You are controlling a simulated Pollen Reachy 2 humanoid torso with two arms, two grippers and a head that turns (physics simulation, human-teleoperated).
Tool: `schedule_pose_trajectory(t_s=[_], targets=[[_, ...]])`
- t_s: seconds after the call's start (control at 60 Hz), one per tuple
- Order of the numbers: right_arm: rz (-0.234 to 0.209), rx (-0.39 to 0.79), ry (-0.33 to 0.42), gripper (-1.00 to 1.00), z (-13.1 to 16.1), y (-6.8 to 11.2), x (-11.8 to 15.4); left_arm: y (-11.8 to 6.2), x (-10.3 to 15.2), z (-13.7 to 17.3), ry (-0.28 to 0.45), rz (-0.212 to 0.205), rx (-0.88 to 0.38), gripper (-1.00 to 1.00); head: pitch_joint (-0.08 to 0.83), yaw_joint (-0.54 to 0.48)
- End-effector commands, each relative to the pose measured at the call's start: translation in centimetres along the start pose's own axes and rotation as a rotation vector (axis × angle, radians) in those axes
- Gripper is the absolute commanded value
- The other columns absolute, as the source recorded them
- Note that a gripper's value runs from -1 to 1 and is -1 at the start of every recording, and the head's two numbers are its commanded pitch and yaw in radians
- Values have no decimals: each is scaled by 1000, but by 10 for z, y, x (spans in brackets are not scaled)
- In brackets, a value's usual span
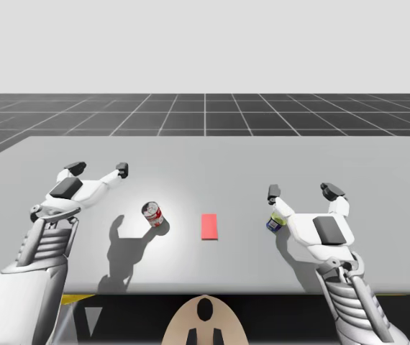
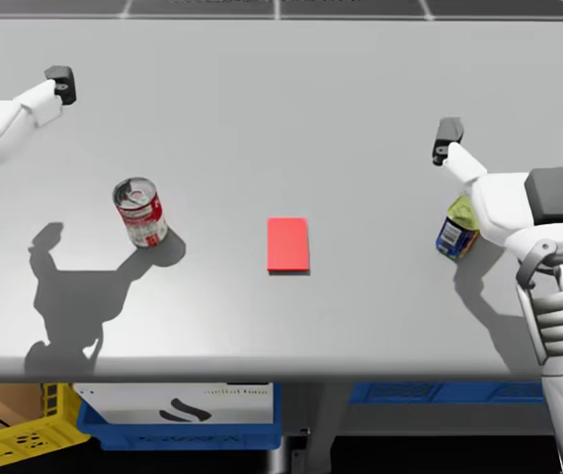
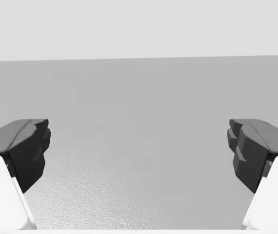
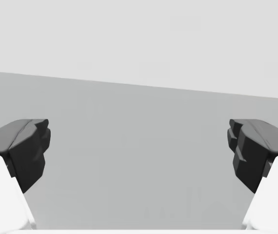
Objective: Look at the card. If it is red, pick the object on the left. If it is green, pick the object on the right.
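The red card (image 1: 209, 226) lies flat at centre frame, its long axis running toward the far edge of the table (image 1: 205, 154). The red can (image 1: 152, 214) stands on end just left of it, with open room on every side. My left gripper (image 1: 100, 169) hovers up-left of that can, jaws spread wide and holding nothing; my right gripper (image 1: 302, 191), equally wide and empty, hangs over a yellow-blue can (image 1: 275, 221) at right

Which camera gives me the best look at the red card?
The head view: it looks almost straight down on the red card, all four edges clear. The high view shows it at a slant, foreshortened. Both wrist views look out over grey tabletop.
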Motion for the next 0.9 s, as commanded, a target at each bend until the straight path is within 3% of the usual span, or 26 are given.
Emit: schedule_pose_trajectory(t_s=[0.017, 0.4, 0.7, 0.9], targets=[[-13, 1, 4, -1000, 1, 3, -1, 0, 0, 1, -2, -1, 0, -1000, 728, 22], [-16, 1, 8, -1000, 2, 4, -1, -3, 1, 3, -11, -3, -9, -1000, 674, 239], [-19, 3, 7, -1000, 1, 4, -2, -13, 4, 11, -16, -1, -41, -1000, 667, 263], [-19, -4, 19, -1000, -2, 2, -8, -33, 21, 44, -36, 18, -127, -1000, 662, 266]])
